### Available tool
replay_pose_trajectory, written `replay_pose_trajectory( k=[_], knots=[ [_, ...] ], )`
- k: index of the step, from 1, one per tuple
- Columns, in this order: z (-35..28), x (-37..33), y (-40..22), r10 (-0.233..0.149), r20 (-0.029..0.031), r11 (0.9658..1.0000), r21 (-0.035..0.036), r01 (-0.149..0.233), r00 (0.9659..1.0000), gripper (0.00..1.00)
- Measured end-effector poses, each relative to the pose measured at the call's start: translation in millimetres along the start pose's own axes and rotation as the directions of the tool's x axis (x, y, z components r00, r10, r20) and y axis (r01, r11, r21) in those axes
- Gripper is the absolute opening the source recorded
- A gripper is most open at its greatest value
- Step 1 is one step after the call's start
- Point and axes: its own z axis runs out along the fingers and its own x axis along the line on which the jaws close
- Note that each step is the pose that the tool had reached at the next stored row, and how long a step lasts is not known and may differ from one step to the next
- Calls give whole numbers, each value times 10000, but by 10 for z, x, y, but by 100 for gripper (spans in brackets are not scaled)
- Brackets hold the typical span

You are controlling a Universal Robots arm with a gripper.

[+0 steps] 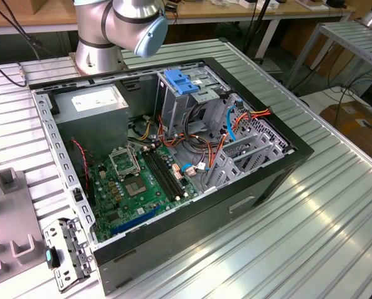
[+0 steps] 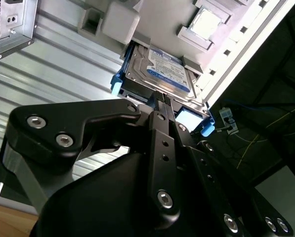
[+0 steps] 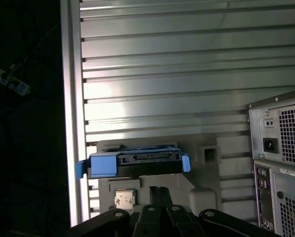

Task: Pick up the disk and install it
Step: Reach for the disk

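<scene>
An open computer case (image 1: 285, 156) lies on its side on a ribbed aluminium table (image 1: 310, 237). Inside it are a green motherboard (image 1: 139, 184), a grey box with a white sticker (image 1: 92, 103), a metal cage (image 1: 186, 109) topped by a blue plastic latch (image 1: 182, 82), and a tangle of orange, red and blue cables (image 1: 235, 121). A loose metal bracket (image 1: 67, 252) lies on the table by the case corner nearest the camera, towards the exterior view's left. The disk (image 2: 159, 69) is outside the case. It stands on edge, label facing sideways, in a pale grey fixture (image 2: 117, 19) on the table, near the table's edge. Raised grey blocks of the fixture hem it in along its sides, and its blue rails stick out at both ends. A small silver square chip (image 2: 206, 22) sits in a pocket of the same fixture just beside it. In the first wrist view the vented rear panel of the case stands near the fixture. The arm (image 1: 120, 22), silver with a pale blue joint cap, rises behind the case and is cut off by the frame's top edge. The gripper (image 2: 161, 98) points at the near edge of the disk with its black fingers drawn together and nothing between them. In the first wrist view a strip of grey fixture shows between the fingertips and the disk. In the second wrist view the tips overlap the disk's edge, so contact cannot be judged. The gripper's black body covers the disk's near end there, and the space beyond the table edge is dim, but cables show in it.
</scene>
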Motion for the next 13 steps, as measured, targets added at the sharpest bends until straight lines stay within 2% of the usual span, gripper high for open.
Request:
replay_pose_trajectory(
  k=[9,13],
  knots=[
    [0,7,0,1,1,10000,0,-1,10000,11],
    [0,36,-2,1,1,10000,0,-1,10000,11]
  ],
)
